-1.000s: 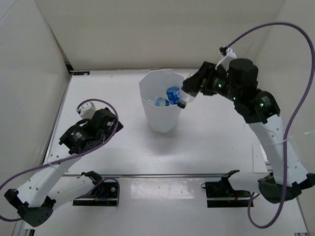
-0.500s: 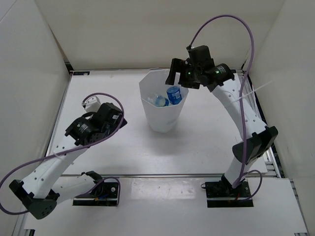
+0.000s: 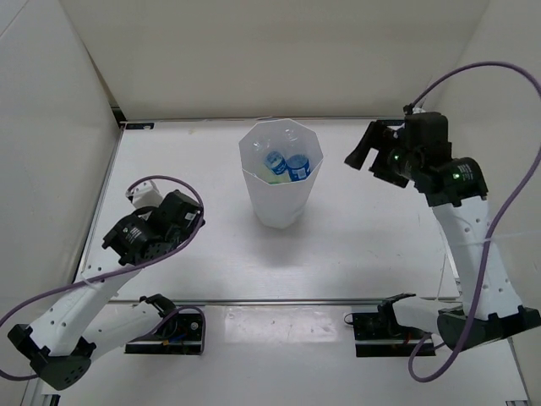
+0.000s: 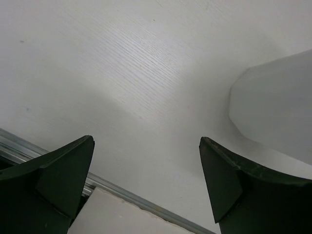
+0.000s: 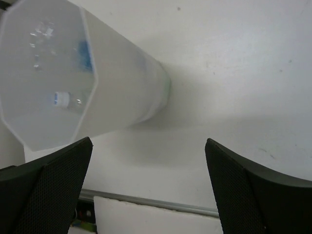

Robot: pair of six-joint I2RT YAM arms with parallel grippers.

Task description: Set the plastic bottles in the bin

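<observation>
White table (image 3: pixel 169 152), one bin (image 3: pixel 272 210), perhaps three bottles (image 3: pixel 295 166) inside; left claw (image 4: pixel 146 140), right claw (image 5: pixel 148 141) both agape.

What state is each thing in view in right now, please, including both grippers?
bin: upright on the table, top open, bottles inside.
plastic bottles: down inside the bin; two blue labels show, full count unclear.
left gripper: open, holding nothing, above the table.
right gripper: open, holding nothing, apart from the bin.
</observation>
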